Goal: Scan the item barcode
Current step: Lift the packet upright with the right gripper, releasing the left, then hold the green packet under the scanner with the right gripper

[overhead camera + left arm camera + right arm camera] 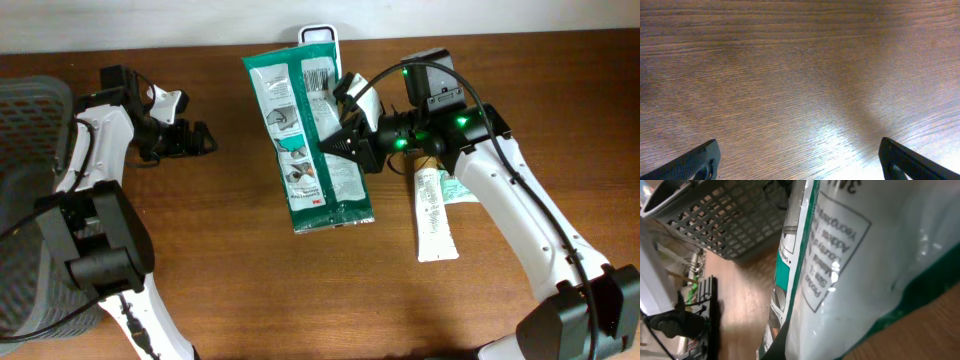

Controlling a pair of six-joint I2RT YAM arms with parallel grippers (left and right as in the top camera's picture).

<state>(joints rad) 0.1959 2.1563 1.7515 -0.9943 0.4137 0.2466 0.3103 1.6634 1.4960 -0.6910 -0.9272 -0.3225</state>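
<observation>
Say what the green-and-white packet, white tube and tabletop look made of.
Green-and-white flat packet: glossy plastic film, probably; glare streaks. White squeeze tube: likely soft plastic, crimped flat end. Brown tabletop: wood or wood-look laminate, visible grain, slight sheen.

The overhead camera looks straight down on the worktop (pixel 230 290), with both arms in view. The left wrist camera hangs close over bare wood, tilted down, with its fingers (pixel 695 162) at the bottom corners. The right wrist camera sits hard against the packet (pixel 865 270), facing left toward the basket (pixel 725 220); the overhead view shows both too.
</observation>
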